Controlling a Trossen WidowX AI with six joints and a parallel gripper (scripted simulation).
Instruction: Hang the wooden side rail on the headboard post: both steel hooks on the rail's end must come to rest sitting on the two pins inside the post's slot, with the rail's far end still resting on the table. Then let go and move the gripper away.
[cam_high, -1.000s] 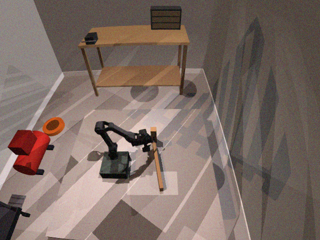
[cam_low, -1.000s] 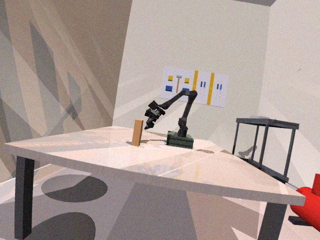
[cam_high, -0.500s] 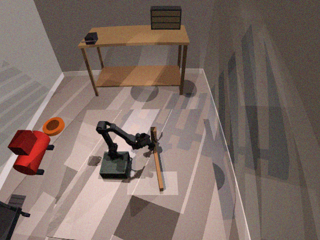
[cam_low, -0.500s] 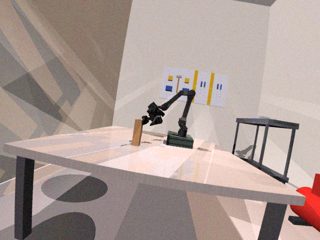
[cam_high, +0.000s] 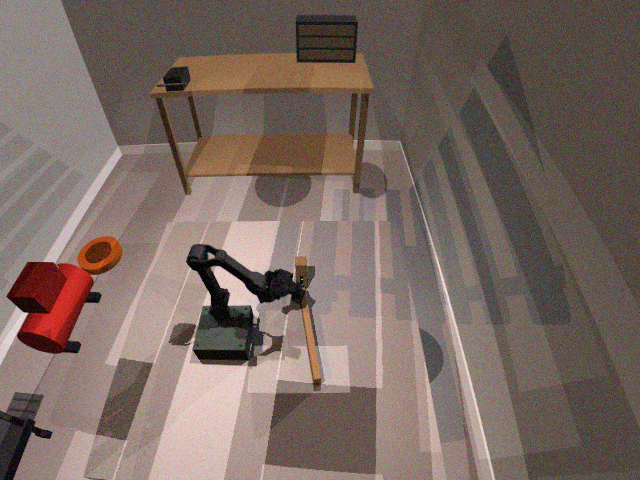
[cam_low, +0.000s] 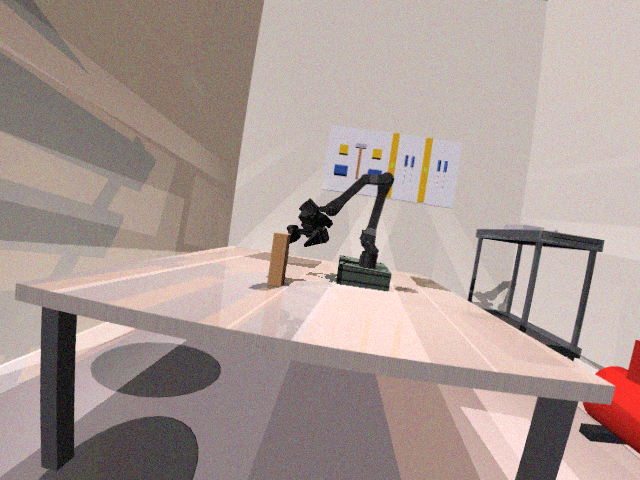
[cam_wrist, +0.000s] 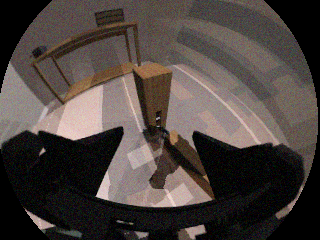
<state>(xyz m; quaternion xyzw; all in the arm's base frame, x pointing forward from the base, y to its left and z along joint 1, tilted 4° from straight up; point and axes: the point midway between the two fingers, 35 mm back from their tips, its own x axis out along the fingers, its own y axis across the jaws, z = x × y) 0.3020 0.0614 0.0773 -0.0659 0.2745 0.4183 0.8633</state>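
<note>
The wooden post (cam_high: 301, 263) (cam_low: 279, 258) (cam_wrist: 154, 92) stands upright on the table. Bright metal shows in its dark slot in the wrist view. The wooden rail (cam_high: 311, 338) (cam_wrist: 191, 159) runs from beside the post toward the front of the top view, its far end low at the table. The rail's near end is close to the slot side, partly in shadow; whether the hooks sit on the pins cannot be told. The rail is hidden in the exterior view. My gripper (cam_high: 299, 295) (cam_low: 303, 239) (cam_wrist: 159, 132) is open and empty, above the rail's near end, close beside the post.
The arm's green base box (cam_high: 224, 333) (cam_low: 363, 273) stands on the table (cam_low: 310, 330), to the left of the rail in the top view. A wooden workbench (cam_high: 263, 72) (cam_wrist: 82, 42) stands by the wall beyond. A red tank (cam_high: 56, 310) and an orange ring (cam_high: 85, 261) are at the left.
</note>
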